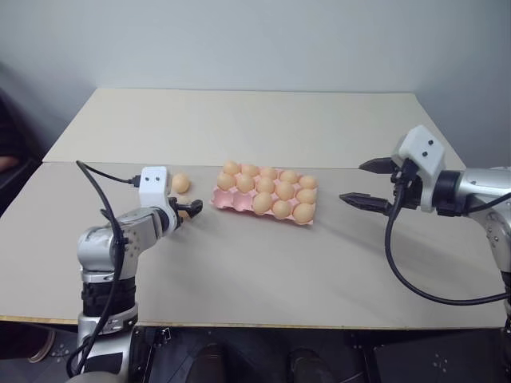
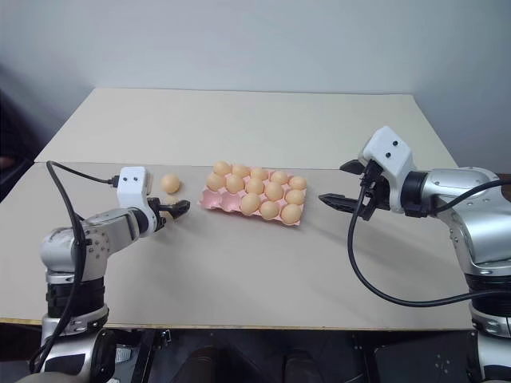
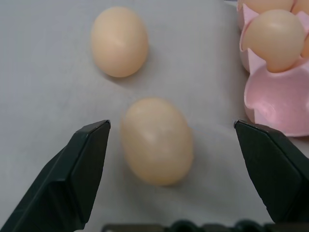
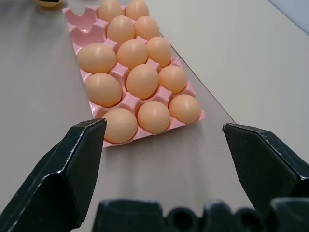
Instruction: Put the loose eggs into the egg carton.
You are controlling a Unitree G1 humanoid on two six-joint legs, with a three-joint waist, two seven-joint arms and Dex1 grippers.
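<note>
Our left gripper (image 3: 171, 133) stands released around the nearer loose egg (image 3: 157, 140), whose long axis runs up the frame between the fingers. The second egg (image 3: 119, 41) lies beyond, upper left. The egg carton (image 3: 282, 99) sits at right. Our right gripper (image 2: 342, 185) hangs released, farther off.

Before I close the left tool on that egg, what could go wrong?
1. The nearer egg lies loose between the open fingers of the left tool, closer to one of them; that finger could reach it first and roll it away.
2. The second egg lies close behind; a push forward might knock it.
3. The empty cups sit at the carton's near end, next to seated eggs, so a drop could hit those.
</note>
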